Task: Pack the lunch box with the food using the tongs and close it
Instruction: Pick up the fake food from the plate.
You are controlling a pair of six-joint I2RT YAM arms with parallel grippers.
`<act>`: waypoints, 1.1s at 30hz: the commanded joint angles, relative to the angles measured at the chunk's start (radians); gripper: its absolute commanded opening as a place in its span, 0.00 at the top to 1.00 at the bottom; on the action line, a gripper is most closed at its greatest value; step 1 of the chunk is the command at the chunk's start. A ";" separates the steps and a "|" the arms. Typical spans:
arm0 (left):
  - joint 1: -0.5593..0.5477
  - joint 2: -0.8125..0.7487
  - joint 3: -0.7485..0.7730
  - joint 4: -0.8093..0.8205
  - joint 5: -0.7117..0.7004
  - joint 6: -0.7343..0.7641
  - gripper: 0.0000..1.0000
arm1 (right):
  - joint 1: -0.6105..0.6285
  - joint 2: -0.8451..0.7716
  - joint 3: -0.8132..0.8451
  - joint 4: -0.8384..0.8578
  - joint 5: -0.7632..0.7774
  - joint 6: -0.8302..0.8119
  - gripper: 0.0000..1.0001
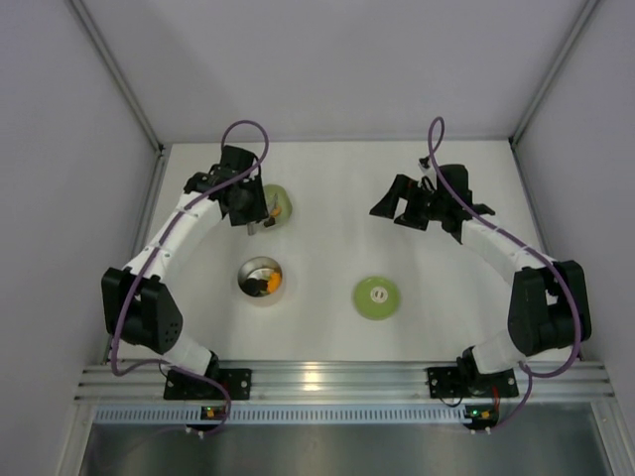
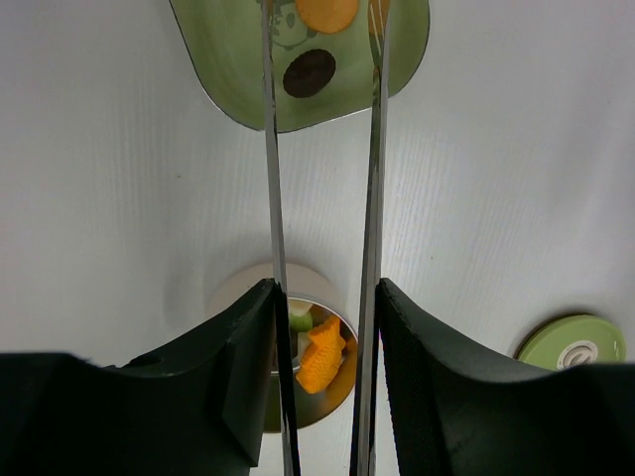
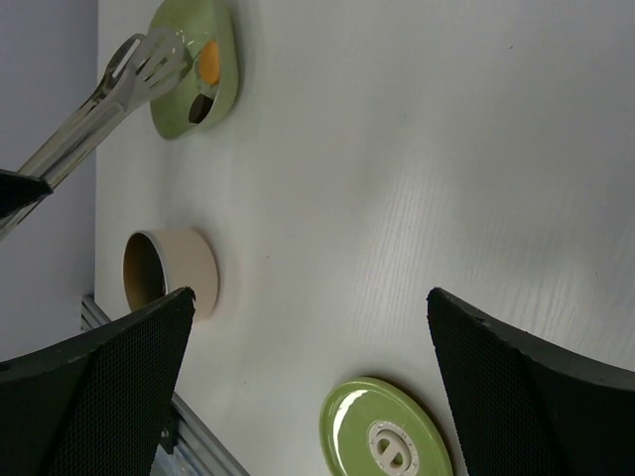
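Note:
My left gripper [image 2: 325,288] is shut on the tongs [image 2: 374,198], one finger pressing each thin arm. The tongs reach out over the pale green dish [image 2: 238,69], which holds an orange piece [image 2: 327,12] and a dark brown piece [image 2: 310,72]. Their slotted tips [image 3: 159,59] hover by the orange piece; contact is unclear. The steel lunch box [image 2: 243,288] stands nearer me with an orange fish-shaped piece [image 2: 322,352] and a yellow-green piece [image 2: 301,319] inside. Its green lid [image 1: 377,297] lies flat on the table. My right gripper [image 1: 397,210] hangs open and empty.
White walls close in the table on the left, right and back. An aluminium rail [image 1: 337,379] with both arm bases runs along the near edge. In the right wrist view the lid [image 3: 387,436] lies just below my open fingers [image 3: 536,387].

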 commanded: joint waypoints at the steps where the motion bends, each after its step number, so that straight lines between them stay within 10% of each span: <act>1: -0.001 0.033 0.048 0.059 -0.024 0.005 0.51 | 0.006 -0.004 0.028 0.079 -0.024 -0.019 0.01; 33: -0.013 0.092 0.032 0.103 0.022 0.022 0.53 | 0.003 -0.022 0.008 0.081 -0.016 -0.022 0.01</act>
